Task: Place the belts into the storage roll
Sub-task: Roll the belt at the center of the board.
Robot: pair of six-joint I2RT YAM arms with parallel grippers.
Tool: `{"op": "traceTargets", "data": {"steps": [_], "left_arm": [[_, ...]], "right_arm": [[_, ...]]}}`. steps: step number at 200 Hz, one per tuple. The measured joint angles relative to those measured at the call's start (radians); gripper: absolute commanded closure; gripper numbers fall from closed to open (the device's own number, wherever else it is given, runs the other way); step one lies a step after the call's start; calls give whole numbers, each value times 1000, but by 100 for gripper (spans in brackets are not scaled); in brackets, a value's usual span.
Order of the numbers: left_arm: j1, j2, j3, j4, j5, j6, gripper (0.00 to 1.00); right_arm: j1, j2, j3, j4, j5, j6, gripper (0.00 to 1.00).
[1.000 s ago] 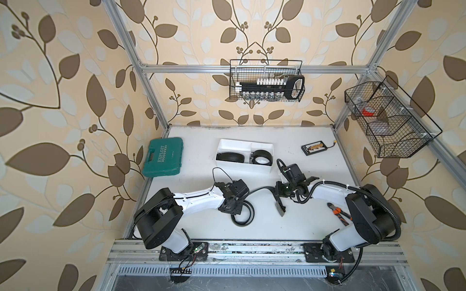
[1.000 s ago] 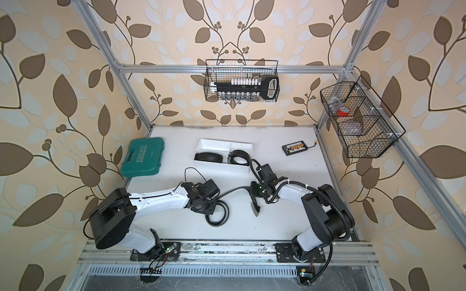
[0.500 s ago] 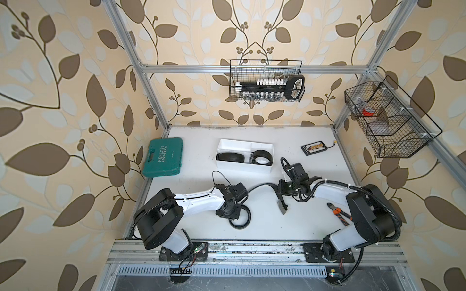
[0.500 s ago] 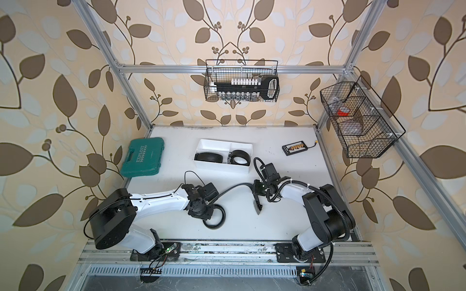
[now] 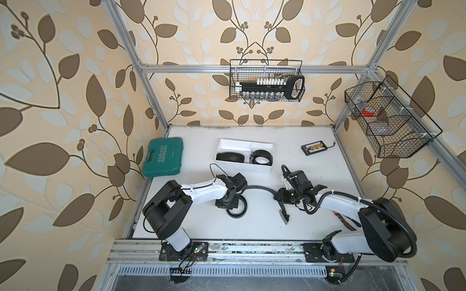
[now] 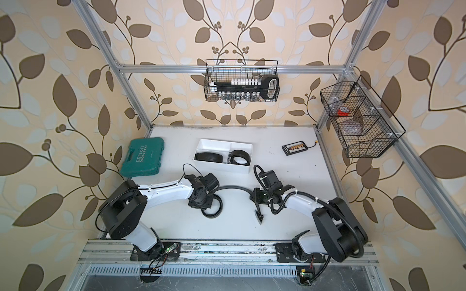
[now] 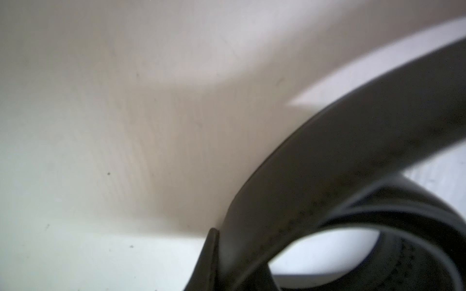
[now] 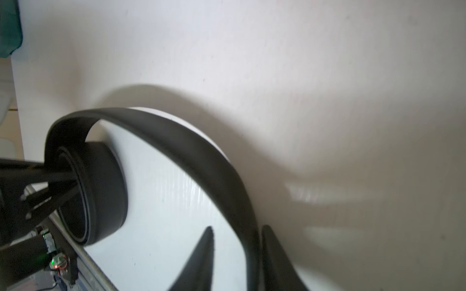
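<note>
Two belts point(image 5: 230, 157) lie coiled in the tray point(image 5: 245, 141), beyond both claws. Third belt point(image 5: 259, 188): my left claw point(image 8: 71, 182) pinches its coil point(image 8: 100, 189), and the free length arcs across to my right claw point(image 8: 238, 228), fingers point(image 8: 196, 262) spread, belt loose between them. Risk: unheld, the stiff length may spring back and loosen the coil. Risk: the buckle point(image 5: 285, 219), lying on the near side of my right claw, may snag the tray wall during transfer.
</note>
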Motion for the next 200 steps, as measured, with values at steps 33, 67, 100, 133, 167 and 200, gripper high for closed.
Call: {"op": "traceTargets", "data": {"steps": [33, 67, 100, 133, 167, 200], "left_arm": [[-2, 3, 3, -4, -2, 18, 100], [-2, 3, 4, -4, -2, 30, 100], [-2, 5, 8, -5, -2, 37, 100], [-2, 25, 35, -13, -3, 51, 100], [-1, 75, 95, -19, -3, 61, 100], [-2, 190, 255, 0, 5, 68, 100]], "right_arm": [[-2, 17, 127, -47, 7, -99, 0], [32, 253, 333, -38, 10, -194, 3], [90, 406, 391, -35, 6, -251, 22], [135, 436, 402, -18, 9, -271, 66], [126, 409, 355, -8, 66, -221, 88], [47, 308, 243, -3, 84, -142, 93]]}}
